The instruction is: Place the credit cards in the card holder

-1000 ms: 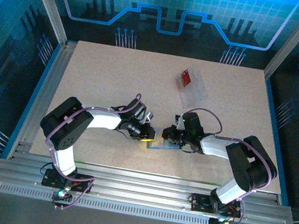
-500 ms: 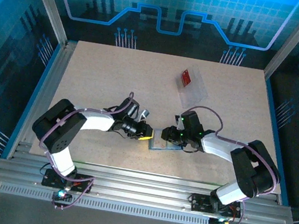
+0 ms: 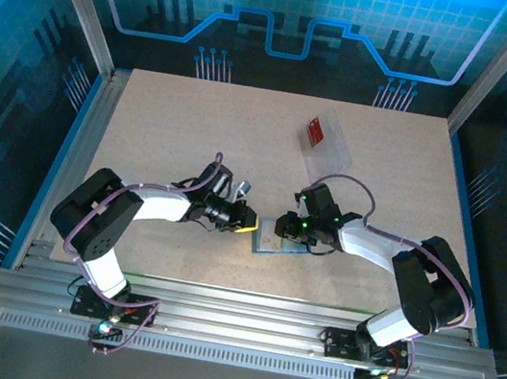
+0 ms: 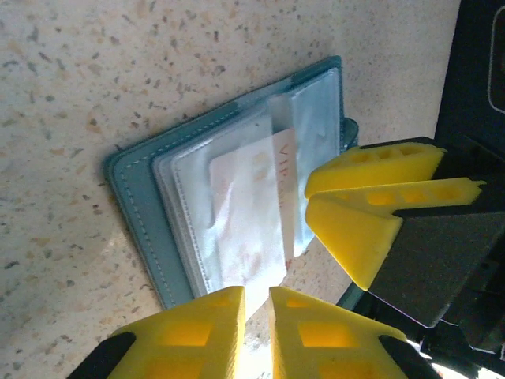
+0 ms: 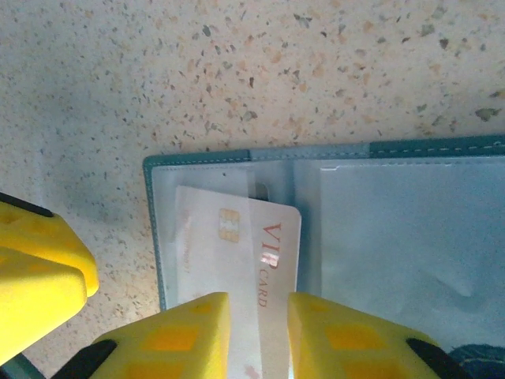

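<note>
Your card holder [image 5: 379, 237] lies open midway along the near edge of the bench [image 3: 197, 122], a pale VIP card [image 5: 237, 253] on its pockets. Your right claw [image 5: 259, 308] stands over that card, narrowly parted. Your left claw [image 4: 254, 296], equally narrow, is at the holder's edge. The red card [image 3: 316, 131] lies in the far tray [image 3: 334, 156].

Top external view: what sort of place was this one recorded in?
Most likely a robot work cell in a lab or demo booth: a speckled tabletop boxed in by an aluminium frame, blue circuit-patterned panels around it, and a left arm and right arm bolted at its near edge.
</note>
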